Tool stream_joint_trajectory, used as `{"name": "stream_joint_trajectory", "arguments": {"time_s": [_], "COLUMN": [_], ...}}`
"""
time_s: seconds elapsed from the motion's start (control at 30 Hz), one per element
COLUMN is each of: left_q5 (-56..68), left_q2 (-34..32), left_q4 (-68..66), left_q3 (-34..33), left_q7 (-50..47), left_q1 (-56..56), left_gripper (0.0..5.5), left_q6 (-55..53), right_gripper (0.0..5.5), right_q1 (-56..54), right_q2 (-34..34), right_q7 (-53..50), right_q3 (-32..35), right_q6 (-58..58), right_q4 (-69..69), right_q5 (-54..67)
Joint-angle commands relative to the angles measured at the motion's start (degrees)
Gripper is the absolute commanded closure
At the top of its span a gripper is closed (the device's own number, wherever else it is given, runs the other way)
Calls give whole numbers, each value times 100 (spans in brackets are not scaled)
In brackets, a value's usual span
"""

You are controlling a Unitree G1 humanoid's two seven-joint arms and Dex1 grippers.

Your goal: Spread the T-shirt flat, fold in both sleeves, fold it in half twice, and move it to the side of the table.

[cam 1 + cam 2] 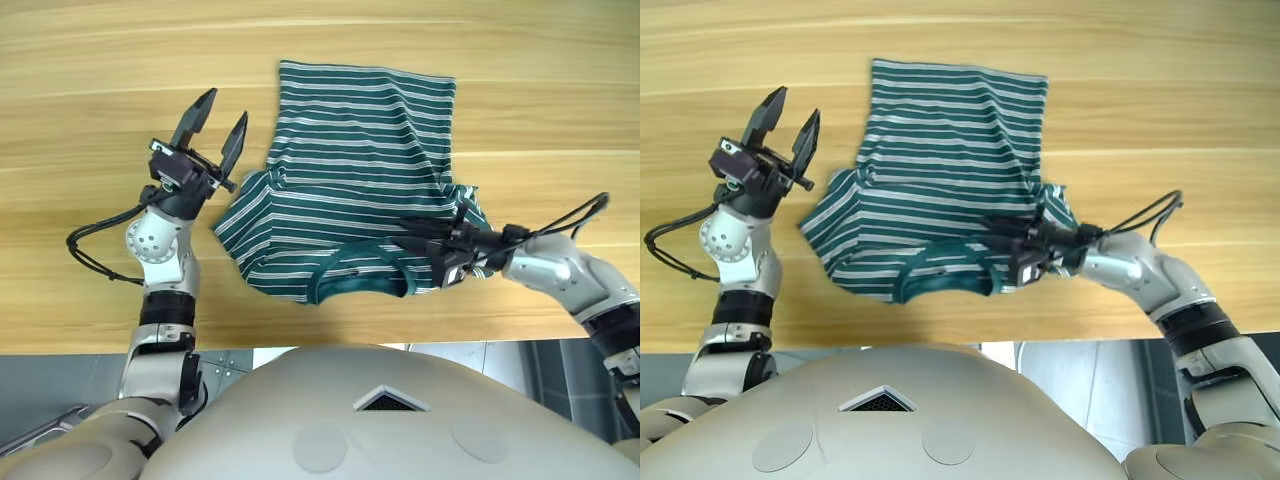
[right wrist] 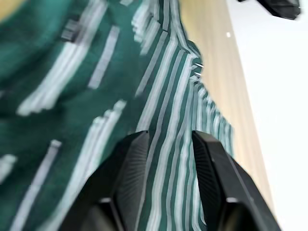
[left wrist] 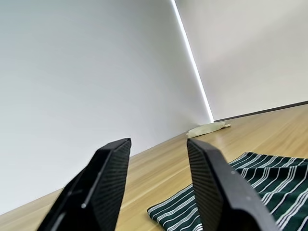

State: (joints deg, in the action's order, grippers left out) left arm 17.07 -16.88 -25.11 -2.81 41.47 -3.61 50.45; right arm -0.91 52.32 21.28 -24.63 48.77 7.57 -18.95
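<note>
left pincer (image 1: pixel 226 106) wide open, holding nothing, raised off desk (image 1: pixel 90 60), just left of t-shirt (image 1: pixel 350 150), not touching. right pincer (image 1: pixel 408 232) fingers parted, narrower gap, low over shirt's rumpled right side by collar. collar close to desk's near edge. bare wood left, right, beyond hem. one t-shirt, two pincers.

In the foreground of the frame we see our left gripper (image 3: pixel 158 144), its two black fingers (image 3: pixel 108 178) spread apart, the wooden table (image 3: pixel 159 168) showing between them. Beyond them lies the green striped T-shirt (image 3: pixel 269 175). Deeper in the frame, a pale crumpled object (image 3: pixel 208 129) rests by the white wall (image 3: pixel 86 72).
</note>
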Motion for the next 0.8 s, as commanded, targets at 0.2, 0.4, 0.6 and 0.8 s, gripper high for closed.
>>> {"name": "stream_joint_trajectory", "arguments": {"time_s": [0.2,0.4,0.6,0.8], "left_q5": [-1682,-3046,-3239,-4684], "left_q2": [-483,-613,-549,-256], "left_q4": [-808,-1024,-921,-1522], "left_q3": [315,914,991,1225], "left_q7": [-283,-762,-1380,-2888], "left_q1": [-262,-800,-872,-2451], "left_gripper": [335,335,335,335], "left_q6": [422,715,885,183], "right_gripper": [383,383,383,383], "right_q1": [-509,-2460,-4630,-4975], "right_q2": [-791,-1519,-2600,-3047], "right_q7": [138,-1033,-1879,-2404], "right_q3": [455,625,-380,-490], "right_q6": [128,-984,-1709,-1563], "right_q4": [-332,1798,5290,6338], "right_q5": [1434,-492,-1995,-2080]}}
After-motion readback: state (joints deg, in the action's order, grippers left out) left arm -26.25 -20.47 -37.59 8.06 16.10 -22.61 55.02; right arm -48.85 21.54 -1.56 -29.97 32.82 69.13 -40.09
